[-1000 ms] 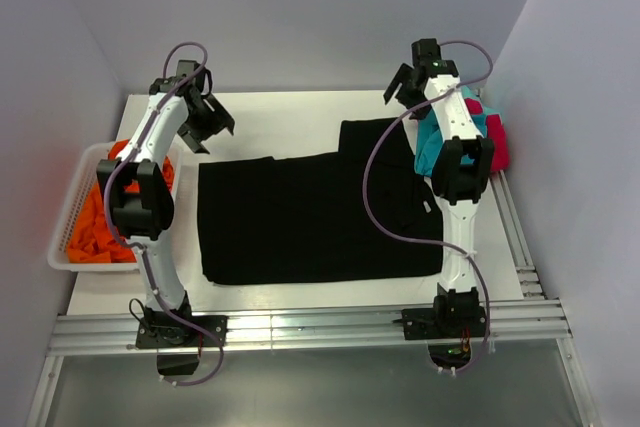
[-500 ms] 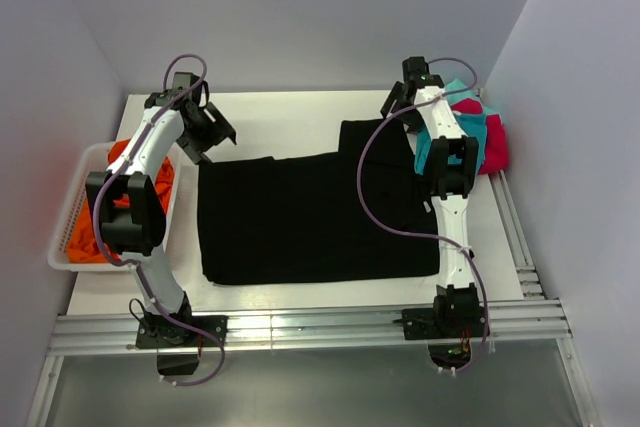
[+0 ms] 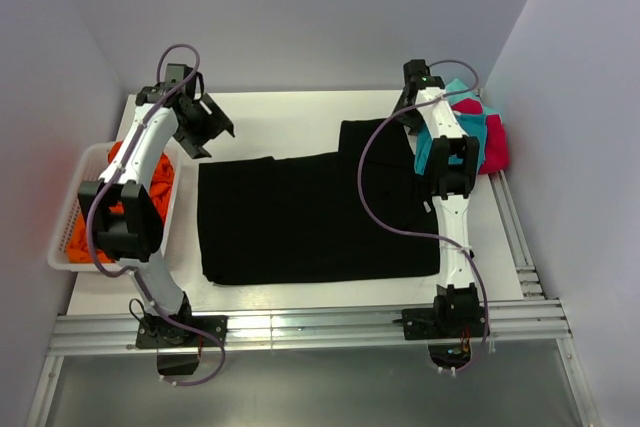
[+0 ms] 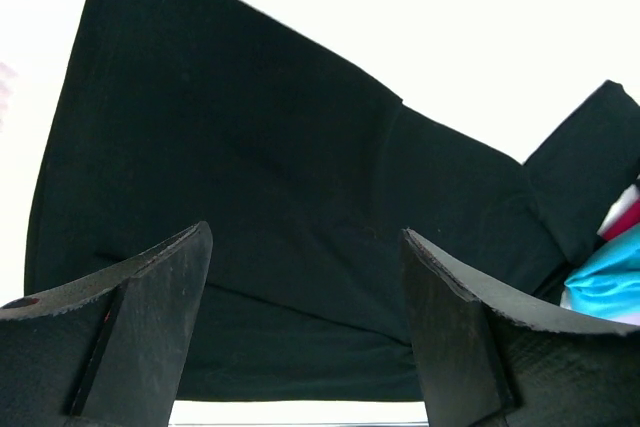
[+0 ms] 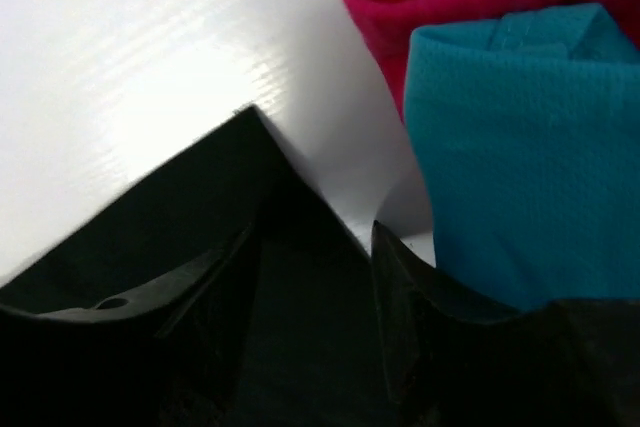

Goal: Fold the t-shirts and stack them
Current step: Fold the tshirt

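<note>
T-shirt, black, flat — left gripper gaping, right gripper at corner

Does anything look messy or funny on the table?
Yes. The orange cloth shirts are crumpled in the white slotted basket on the left, not folded. The big black cloth shirt lies flat, but its far right corner pokes out unevenly.
</note>
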`<state>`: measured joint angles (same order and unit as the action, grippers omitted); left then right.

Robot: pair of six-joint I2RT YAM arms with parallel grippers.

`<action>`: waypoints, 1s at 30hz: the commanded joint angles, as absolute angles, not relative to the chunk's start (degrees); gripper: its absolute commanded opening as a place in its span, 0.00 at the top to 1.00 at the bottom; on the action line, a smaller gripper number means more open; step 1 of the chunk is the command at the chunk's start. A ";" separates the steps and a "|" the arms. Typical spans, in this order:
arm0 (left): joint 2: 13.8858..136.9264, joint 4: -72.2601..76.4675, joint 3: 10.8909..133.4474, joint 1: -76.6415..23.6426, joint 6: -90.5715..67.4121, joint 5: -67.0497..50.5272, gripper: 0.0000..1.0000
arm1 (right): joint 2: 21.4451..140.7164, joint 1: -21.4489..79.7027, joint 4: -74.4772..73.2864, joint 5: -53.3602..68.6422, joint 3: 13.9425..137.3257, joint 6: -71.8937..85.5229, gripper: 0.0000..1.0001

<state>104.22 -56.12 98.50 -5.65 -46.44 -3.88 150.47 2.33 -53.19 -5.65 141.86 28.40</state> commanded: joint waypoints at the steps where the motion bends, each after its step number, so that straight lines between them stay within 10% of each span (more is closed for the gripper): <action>1: 99.41 -57.39 96.86 -5.62 -47.90 -4.92 0.19 | 149.60 4.03 -57.39 -10.72 139.39 26.54 0.44; 6: 96.07 -57.83 93.88 -5.54 -48.16 -3.70 0.19 | 148.36 5.27 -58.10 -12.57 137.12 26.55 0.27; 14: 94.39 -54.41 88.51 -5.36 -48.34 -5.53 0.19 | 149.41 7.47 -57.83 -17.83 137.55 23.65 0.51; 15: 94.39 -54.14 87.98 -5.45 -48.34 -6.49 0.19 | 149.33 7.64 -57.92 -18.97 137.46 23.56 0.86; 16: 94.31 -53.88 87.80 -5.45 -48.25 -6.68 0.19 | 149.07 7.82 -58.01 -20.38 137.20 23.47 1.00; 30: 104.13 -53.44 90.42 -3.78 -44.30 6.59 0.17 | 147.05 8.35 -60.56 -21.62 136.41 23.64 1.00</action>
<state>99.22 -54.85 86.76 -4.99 -46.02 1.30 149.29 8.12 -56.18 -20.58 138.54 24.12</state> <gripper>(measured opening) 0.828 0.011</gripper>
